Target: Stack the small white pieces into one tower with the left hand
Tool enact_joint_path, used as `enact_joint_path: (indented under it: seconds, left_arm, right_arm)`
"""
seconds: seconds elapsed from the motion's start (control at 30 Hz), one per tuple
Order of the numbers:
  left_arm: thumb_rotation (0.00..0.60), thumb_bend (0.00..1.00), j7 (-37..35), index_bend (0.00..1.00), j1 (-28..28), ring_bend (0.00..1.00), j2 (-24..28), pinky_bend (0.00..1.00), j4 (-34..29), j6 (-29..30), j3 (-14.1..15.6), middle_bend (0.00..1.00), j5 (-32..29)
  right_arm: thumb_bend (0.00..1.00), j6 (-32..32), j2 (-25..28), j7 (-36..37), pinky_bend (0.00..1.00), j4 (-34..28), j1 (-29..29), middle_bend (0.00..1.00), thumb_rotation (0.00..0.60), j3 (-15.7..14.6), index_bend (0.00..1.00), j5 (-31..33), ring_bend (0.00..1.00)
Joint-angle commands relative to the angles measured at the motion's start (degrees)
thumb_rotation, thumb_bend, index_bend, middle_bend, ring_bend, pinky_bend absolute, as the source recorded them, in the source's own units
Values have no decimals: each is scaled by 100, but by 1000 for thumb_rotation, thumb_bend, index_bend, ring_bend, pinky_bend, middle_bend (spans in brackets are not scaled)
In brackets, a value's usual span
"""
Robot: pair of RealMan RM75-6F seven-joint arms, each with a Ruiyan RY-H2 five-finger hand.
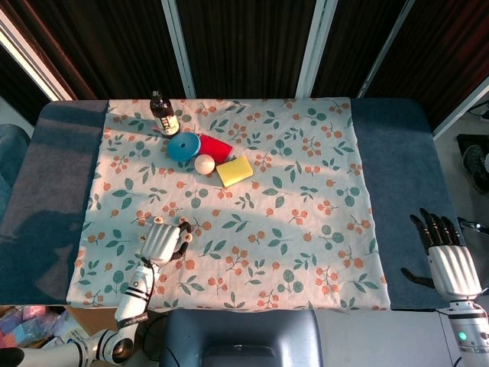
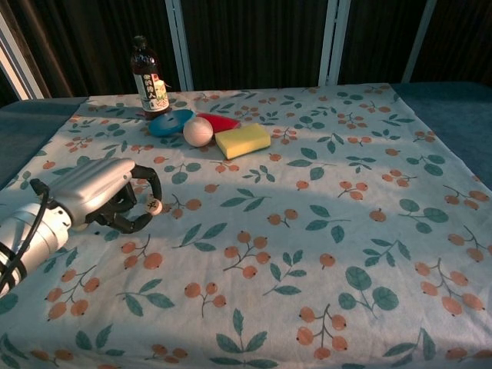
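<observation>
**Left hand closes on a white piece at the cloth's lower left**

The left hand (image 2: pixel 104 198) lies low on the floral tablecloth (image 1: pixel 290 229) at the lower left of both views, its fingers curled downward with a small white piece (image 2: pixel 154 206) at the fingertips. That piece looks pinched between thumb and a finger, though the chest view is too coarse to show whether it is gripped or merely touched. In the head view, another white piece sits just above the hand and one more lies at its left side; any others are hidden by the hand or too small to make out. The right hand (image 1: pixel 445 256) rests well apart at the lower right of the frame, fingers spread and holding nothing.

To do the step well, the pinch should likely be firm and level before the lift, with the piece kept flat so it lands squarely on its neighbour. A slow, straight approach from above would guard against nudging the loose pieces away. The bottle (image 2: pixel 147 80), blue disc (image 2: pixel 170 121), ball (image 2: pixel 197 131) and yellow sponge (image 2: pixel 243 140) at upper left are clear of the work.
</observation>
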Motion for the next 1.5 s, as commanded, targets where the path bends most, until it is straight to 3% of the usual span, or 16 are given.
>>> enact_joint_path:
  seconds: [0.03, 0.57, 1.5]
  left_arm:
    - [600, 396, 43, 514, 106, 1000, 538, 1000, -390, -13, 7, 1000, -63]
    - [600, 395, 293, 508, 242, 1000, 1342, 1000, -713, -422, 43, 1000, -952]
    - [600, 396, 8, 494, 163, 1000, 1448, 1000, -657, -568, 110, 1000, -1221]
  right_arm:
    - [156, -7, -8, -16, 0, 1, 5, 0, 600, 1, 0, 0, 0]
    - [156, -41, -27, -73, 0, -16, 25, 0, 600, 14, 0, 36, 0]
    - [156, -72, -73, -176, 0, -24, 44, 0, 600, -4, 0, 29, 0]
